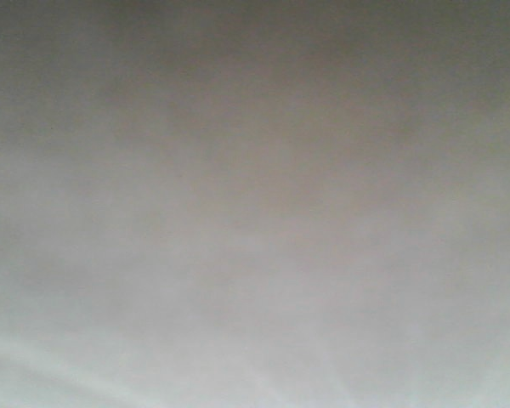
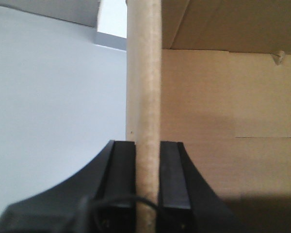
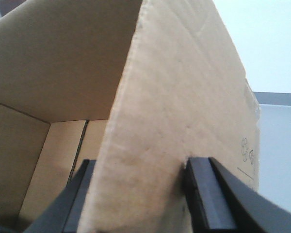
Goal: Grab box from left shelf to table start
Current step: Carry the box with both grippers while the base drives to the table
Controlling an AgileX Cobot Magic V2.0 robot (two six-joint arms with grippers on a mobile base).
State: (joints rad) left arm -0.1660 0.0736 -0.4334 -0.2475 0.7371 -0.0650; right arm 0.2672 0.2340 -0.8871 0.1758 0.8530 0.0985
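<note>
The box is brown corrugated cardboard, open at the top, with its inside walls showing. My left gripper is shut on the upright edge of one box wall, a black finger pressing on each side. In the right wrist view the box shows faint printed symbols on its outer face. My right gripper is shut on another wall or flap, one finger inside the box and one finger outside. A pale bluish surface, the floor, lies to the left of the box. The left shelf is out of view.
The front view is a blurred grey-beige field with nothing distinguishable. A grey band runs along the top left in the left wrist view. To the right of the box in the right wrist view, a pale surface lies under a grey strip.
</note>
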